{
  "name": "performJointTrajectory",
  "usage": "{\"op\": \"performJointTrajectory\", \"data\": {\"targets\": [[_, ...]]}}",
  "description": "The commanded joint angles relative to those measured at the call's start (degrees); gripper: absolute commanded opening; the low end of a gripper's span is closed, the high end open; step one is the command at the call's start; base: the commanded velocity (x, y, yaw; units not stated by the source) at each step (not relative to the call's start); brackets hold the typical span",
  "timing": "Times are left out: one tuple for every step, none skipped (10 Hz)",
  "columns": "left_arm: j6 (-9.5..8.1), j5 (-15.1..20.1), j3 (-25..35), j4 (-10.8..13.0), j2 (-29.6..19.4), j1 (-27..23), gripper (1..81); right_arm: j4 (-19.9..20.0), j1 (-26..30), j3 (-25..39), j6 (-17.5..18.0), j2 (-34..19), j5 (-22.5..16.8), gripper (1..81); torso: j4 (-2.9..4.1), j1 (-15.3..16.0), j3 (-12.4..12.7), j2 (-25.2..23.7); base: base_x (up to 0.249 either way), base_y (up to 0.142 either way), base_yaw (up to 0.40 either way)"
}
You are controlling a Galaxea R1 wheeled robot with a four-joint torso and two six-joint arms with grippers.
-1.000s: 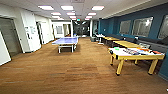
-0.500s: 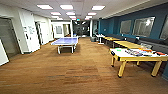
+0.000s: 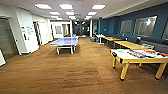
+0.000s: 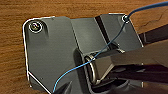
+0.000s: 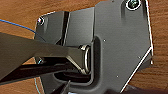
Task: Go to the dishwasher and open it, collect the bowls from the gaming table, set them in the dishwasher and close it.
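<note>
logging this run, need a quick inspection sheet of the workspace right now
surface: brown wood-look floor, open ahead
job's things: nothing seen for certain; dishwasher and bowls nothing seen
clutter: mixed small items on the near yellow table, too blurred to name
grippers: fingers not discernible in either wrist view
cables: thin blue cable across the left wrist plate; another blue cable in the right wrist view
surroundings: blue table-tennis table mid-room, more yellow tables along the dark blue wall, ceiling lights on
</note>
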Motion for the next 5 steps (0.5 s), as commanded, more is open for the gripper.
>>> {"op": "performJointTrajectory", "data": {"targets": [[0.07,2.45,0.28,0.48,0.21,-2.69,81.1,0.16,3.09,0.36,0.12,-0.20,-2.67,81.1,0.00,0.00,0.00,0.00,0.243,0.000,0.000],[0.07,2.45,0.19,0.56,0.21,-2.69,81.1,0.25,3.09,0.36,0.12,-0.20,-2.67,81.1,0.00,0.00,0.00,0.00,0.243,0.000,0.000],[0.07,2.45,0.19,0.56,0.21,-2.69,81.1,0.25,3.09,0.36,0.12,-0.20,-2.67,81.1,0.00,-0.02,0.00,0.00,0.245,0.000,0.000],[0.07,2.45,0.19,0.65,0.21,-2.68,81.1,0.25,3.09,0.36,0.12,-0.20,-2.67,81.1,0.00,-0.02,0.00,0.00,0.249,0.000,0.000],[0.07,2.45,0.28,0.65,0.21,-2.69,81.1,0.16,3.09,0.36,0.12,-0.20,-2.67,81.1,0.00,-0.02,0.00,0.00,0.251,0.000,0.000]]}}
